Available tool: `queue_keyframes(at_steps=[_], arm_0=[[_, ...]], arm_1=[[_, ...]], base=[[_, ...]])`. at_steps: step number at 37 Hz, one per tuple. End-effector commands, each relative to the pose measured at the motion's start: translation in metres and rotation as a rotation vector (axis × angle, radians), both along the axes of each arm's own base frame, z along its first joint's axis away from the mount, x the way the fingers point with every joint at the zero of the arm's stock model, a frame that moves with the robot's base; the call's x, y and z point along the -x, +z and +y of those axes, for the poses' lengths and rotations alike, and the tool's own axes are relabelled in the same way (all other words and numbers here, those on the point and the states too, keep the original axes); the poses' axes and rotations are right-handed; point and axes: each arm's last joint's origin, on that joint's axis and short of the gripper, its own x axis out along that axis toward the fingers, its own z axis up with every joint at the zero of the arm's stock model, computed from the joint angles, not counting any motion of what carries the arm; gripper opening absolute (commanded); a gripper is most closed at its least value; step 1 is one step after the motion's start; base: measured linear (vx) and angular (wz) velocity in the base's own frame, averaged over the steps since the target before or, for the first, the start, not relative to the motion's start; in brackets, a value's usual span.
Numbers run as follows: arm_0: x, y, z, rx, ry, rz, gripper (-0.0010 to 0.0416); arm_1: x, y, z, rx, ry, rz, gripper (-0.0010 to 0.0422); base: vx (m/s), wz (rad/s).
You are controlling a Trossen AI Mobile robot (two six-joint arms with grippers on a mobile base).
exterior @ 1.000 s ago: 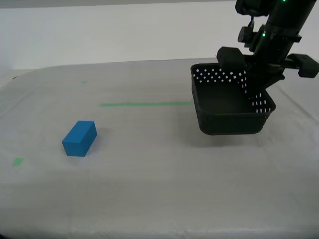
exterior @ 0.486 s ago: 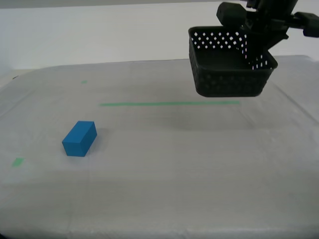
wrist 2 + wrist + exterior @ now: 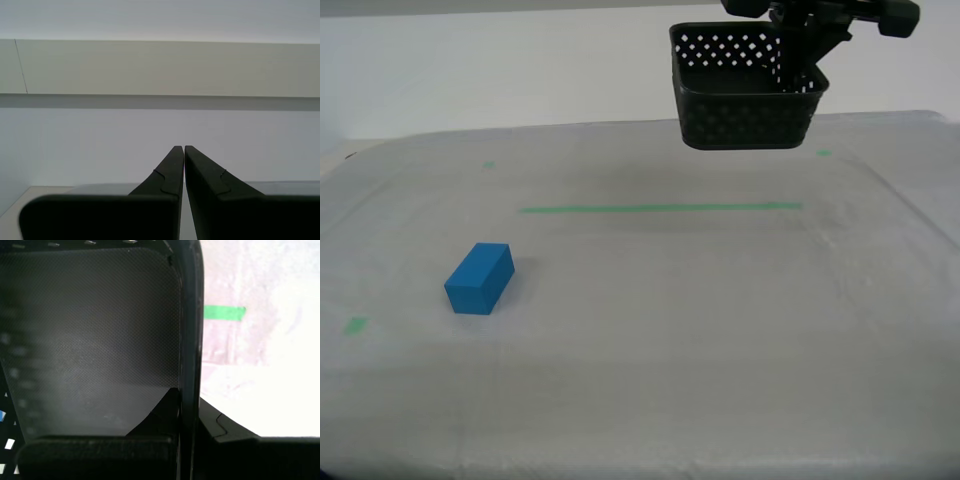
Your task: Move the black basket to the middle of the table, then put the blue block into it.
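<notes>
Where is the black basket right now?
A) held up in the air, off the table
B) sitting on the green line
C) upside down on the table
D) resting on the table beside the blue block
A: my first gripper pinches the basket wall, holding it above the table.

The basket (image 3: 748, 95) hangs in the air above the worktop (image 3: 650, 340), clear of the cloth. The block (image 3: 479, 278) lies on the worktop in front of the tape line, beyond its end at the exterior view's left, well apart from the basket.
</notes>
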Motion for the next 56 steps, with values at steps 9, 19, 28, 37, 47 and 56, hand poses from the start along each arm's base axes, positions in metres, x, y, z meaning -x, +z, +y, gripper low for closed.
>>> queue_keyframes(at_steps=[9,19,28,37,47,56], arm_0=[[-0.031,-0.014,0.023,-0.023,0.029,0.032,-0.0001],[-0.052,-0.037,0.04,-0.012,0.042,0.053,0.0],[-0.072,-0.058,0.057,-0.029,0.058,0.071,-0.0001],[-0.093,-0.084,0.073,-0.039,0.065,0.096,-0.0001],[-0.104,-0.115,0.077,-0.017,0.053,0.129,-0.0001],[-0.106,-0.136,0.078,-0.005,0.031,0.162,0.0]], arm_1=[[0.0,0.001,0.0,-0.001,0.0,-0.004,0.0],[0.0,0.001,0.0,-0.002,0.001,-0.004,0.0],[0.0,0.001,0.0,-0.002,0.0,-0.005,0.0],[0.0,0.001,0.0,-0.001,0.0,-0.004,0.0],[0.0,0.0,0.0,-0.001,0.0,-0.001,0.0],[0.0,0.0,0.0,-0.001,0.0,-0.001,0.0]], base=[[0.0,0.0],[0.0,0.0],[0.0,0.0],[0.0,0.0],[0.0,0.0],[0.0,0.0]])
